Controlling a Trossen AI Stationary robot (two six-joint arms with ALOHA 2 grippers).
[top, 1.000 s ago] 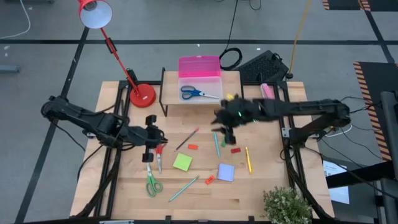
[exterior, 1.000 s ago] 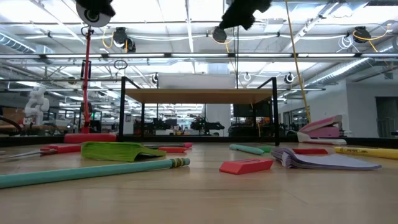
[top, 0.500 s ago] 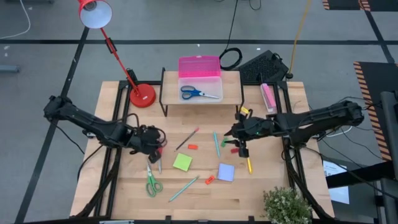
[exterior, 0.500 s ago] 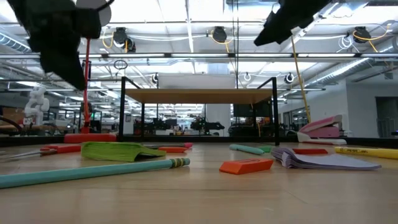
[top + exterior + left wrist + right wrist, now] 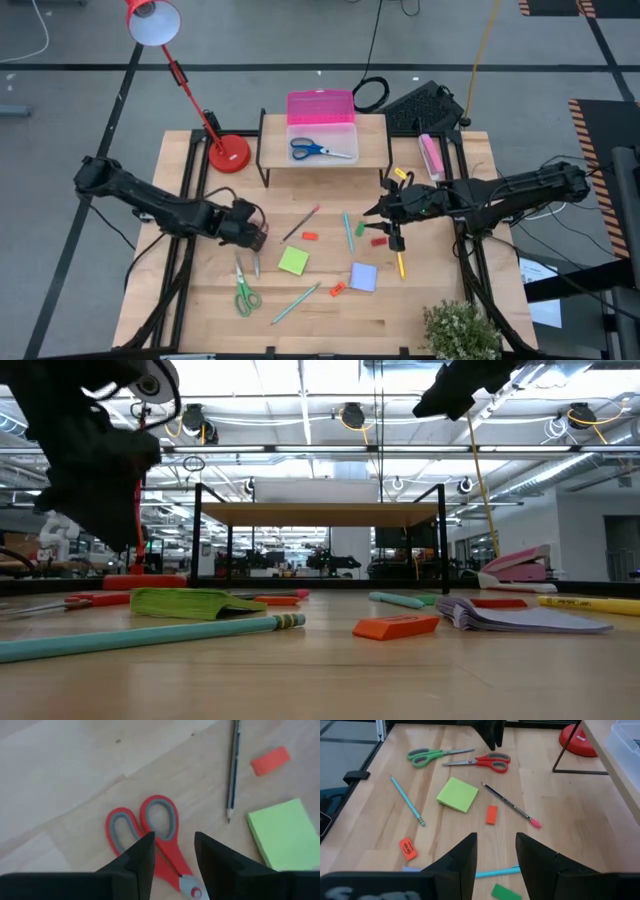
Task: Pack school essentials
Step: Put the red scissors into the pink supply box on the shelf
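since 1 s ago both arms have swung: left gripper [image 5: 254, 236] came down from over the red scissors [image 5: 255, 260] area to sit low just above their handles, and right gripper [image 5: 388, 214] pulled back from table centre toward the right side, near the yellow pen [image 5: 399, 262].

left wrist view: left fingers [image 5: 137, 862] are parted by a narrow gap, nothing between them, hovering right over the red scissors' [image 5: 152, 835] handles; dark pencil [image 5: 232, 770], red eraser [image 5: 270, 760] and green sticky pad [image 5: 282, 835] lie beyond.

right wrist view: right fingers [image 5: 462, 860] apart, empty, above the table [image 5: 580, 835]; ahead lie green pad [image 5: 457, 794], red eraser [image 5: 491, 814], pencil w/ pink end [image 5: 510, 806], teal pencil [image 5: 407, 800], green scissors [image 5: 432, 755], red scissors [image 5: 482, 762].

high view: essentials mostly loose on table [image 5: 440, 310]: green scissors [image 5: 245, 293], green pad [image 5: 293, 261], lavender pad [image 5: 363, 277], teal pencil [image 5: 295, 302], teal pen [image 5: 347, 231], small red erasers [image 5: 310, 236]. blue scissors [image 5: 318, 150] sit in the clear box w/ pink lid [image 5: 322, 122] on the raised shelf [image 5: 372, 150]. pink oblong thing [image 5: 431, 155] lies at the right rear.
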